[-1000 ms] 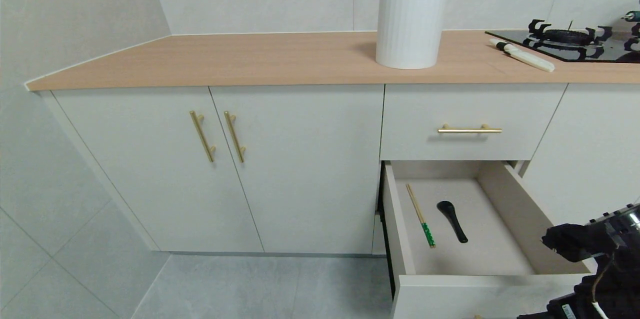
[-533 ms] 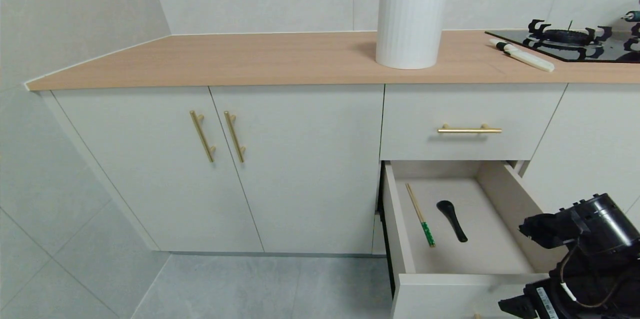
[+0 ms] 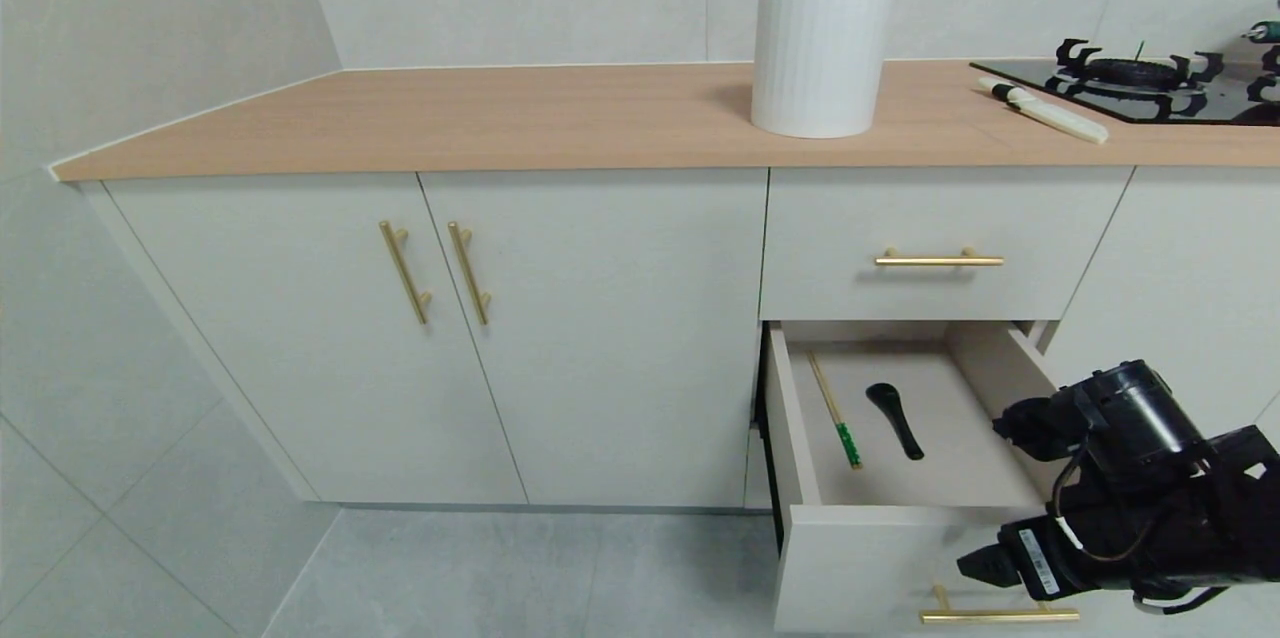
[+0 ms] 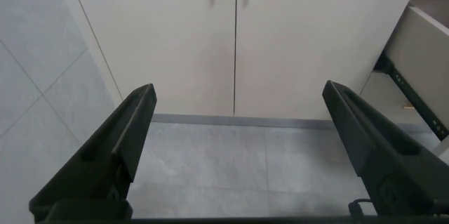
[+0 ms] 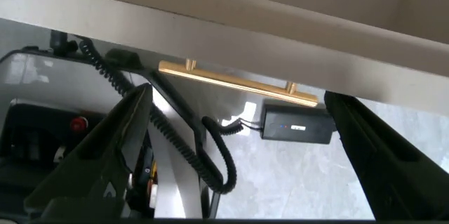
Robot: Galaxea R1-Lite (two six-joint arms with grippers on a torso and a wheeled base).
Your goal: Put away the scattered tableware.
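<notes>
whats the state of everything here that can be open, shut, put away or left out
lower drawer: partly open
upper drawer: shut
two cabinet doors: both shut
chopsticks: lying inside the lower drawer
black spoon: lying inside the lower drawer, beside the chopsticks
knife: out on the countertop, by the hob
left claw: open, holding nothing
right claw: open, facing the lower drawer's gold handle, not shut on it

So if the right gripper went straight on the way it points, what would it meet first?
Most likely the gold handle on the front of the open drawer; it lies centred ahead of the open right gripper. How close it is remains unclear.
</notes>
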